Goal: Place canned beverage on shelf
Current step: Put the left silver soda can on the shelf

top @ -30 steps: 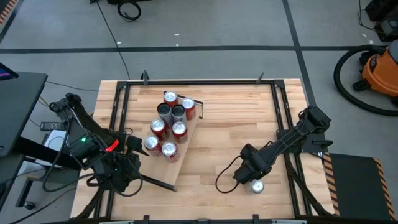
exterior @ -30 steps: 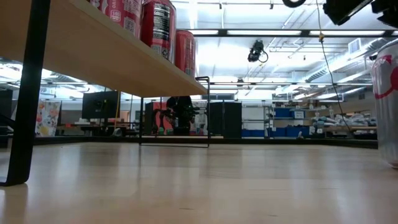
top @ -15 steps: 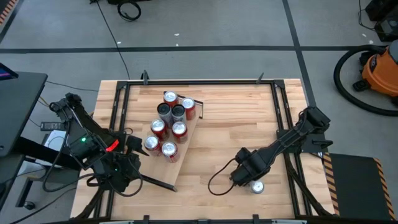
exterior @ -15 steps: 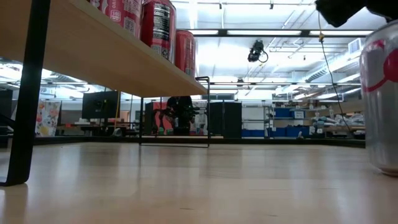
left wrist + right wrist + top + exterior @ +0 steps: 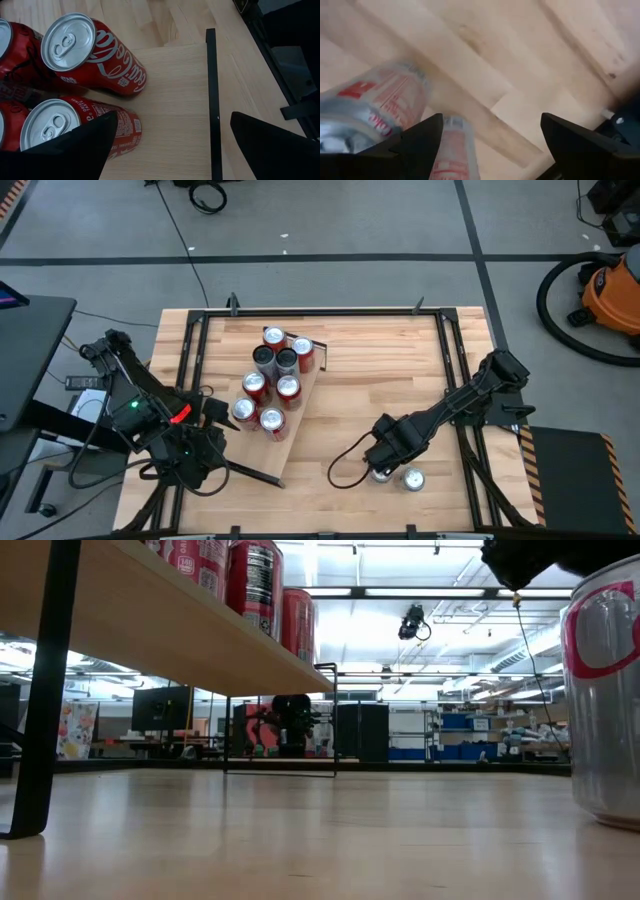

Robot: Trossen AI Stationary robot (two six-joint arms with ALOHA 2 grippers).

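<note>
The shelf (image 5: 283, 450), a pale plank on dark legs (image 5: 45, 690), stands at the table's left and carries several red cans (image 5: 272, 380). My left gripper (image 5: 172, 150) hangs open over the shelf's near end (image 5: 175, 90), beside two red cans (image 5: 90, 55). My right gripper (image 5: 383, 462) points down at the near right, its fingers wide apart. A silver can (image 5: 380, 474) stands upright on the tabletop under it, beside one finger (image 5: 415, 145). In the low view the gripper (image 5: 520, 560) shows dark just above this can (image 5: 605, 700). My right gripper comes at the silver can from above. One finger (image 5: 420, 142) stands at the can's upper side (image 5: 457, 145) and hides where they meet, so I cannot tell how it touches. Bare tabletop shows between the fingers. The can stands upright, its base (image 5: 610, 820) on the table.
A second silver can (image 5: 412, 478) stands just right of the first, outside the fingers. Black frame rails (image 5: 455, 380) run along the table's edges. A dark cable loops on the tabletop (image 5: 340, 477). Bare wood lies between the shelf and the right arm (image 5: 350, 400).
My right gripper has gone toward the table's left edge and tipped further down. The silver can under it has slid along the table with it, still upright, nearer to the low camera. The second silver can has stayed put.
</note>
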